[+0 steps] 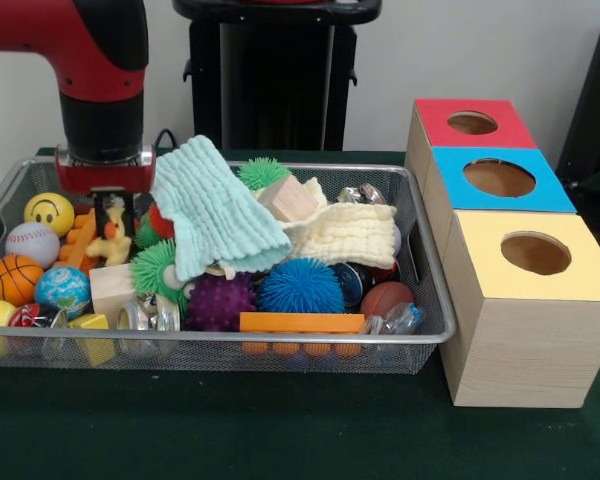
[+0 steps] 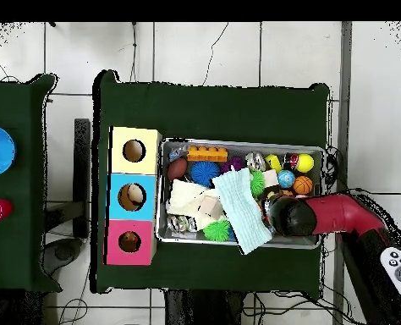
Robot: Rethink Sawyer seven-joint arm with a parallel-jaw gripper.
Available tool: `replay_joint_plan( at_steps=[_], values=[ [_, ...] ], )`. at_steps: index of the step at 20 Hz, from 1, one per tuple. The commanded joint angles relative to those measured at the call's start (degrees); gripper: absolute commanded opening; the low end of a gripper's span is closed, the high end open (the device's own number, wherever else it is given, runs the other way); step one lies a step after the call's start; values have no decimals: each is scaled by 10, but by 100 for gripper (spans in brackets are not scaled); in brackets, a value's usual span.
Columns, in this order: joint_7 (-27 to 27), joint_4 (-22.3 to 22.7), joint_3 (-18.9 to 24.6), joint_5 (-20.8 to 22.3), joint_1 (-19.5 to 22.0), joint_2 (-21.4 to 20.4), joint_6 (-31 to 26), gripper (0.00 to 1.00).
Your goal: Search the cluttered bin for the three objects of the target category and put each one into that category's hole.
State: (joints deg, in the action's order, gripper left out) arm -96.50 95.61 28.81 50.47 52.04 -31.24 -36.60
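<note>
Hovering low at the bin's (image 1: 420,260) 9 o'clock end in the front view, the hand (image 1: 111,214) has its black fingers down around the pale yellow duck (image 1: 110,240); they look closed on it, though the contact itself is partly hidden.

- Duck sits wedged among orange blocks (image 1: 79,243), a green spiky ball (image 1: 156,268) and a wooden block (image 1: 111,285).
- Risk: a lift could drag the neighbours up or twist the duck out of a shallow pinch.
- Mint cloth (image 1: 215,210) lies just at 3 o'clock of the hand; its edge could snag on the way out.
- Red-topped box's hole (image 1: 472,122) is far off at 2 o'clock, past the whole bin.
- Long carry over clutter: a loose grip drops the duck back in, or into the blue box (image 1: 498,178).
</note>
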Motion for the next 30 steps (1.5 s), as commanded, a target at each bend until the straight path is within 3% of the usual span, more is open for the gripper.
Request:
replay_joint_plan(
  at_steps=[1,6,8,12,17,22,26,30],
  values=[
    [-20,112,-22,-84,-30,-188,-64,0],
    [-90,138,-91,-134,-105,-277,-125,0],
    [-89,151,-100,-162,-112,-296,-132,0],
    [-110,179,-120,-215,-130,-295,-134,0],
    [-168,253,-144,-291,-154,-269,-58,0],
    [-216,325,-178,-367,-193,-279,-7,0],
    [-237,368,-207,-407,-222,-286,14,0],
    [-248,417,-219,-448,-237,-268,75,0]
  ],
)
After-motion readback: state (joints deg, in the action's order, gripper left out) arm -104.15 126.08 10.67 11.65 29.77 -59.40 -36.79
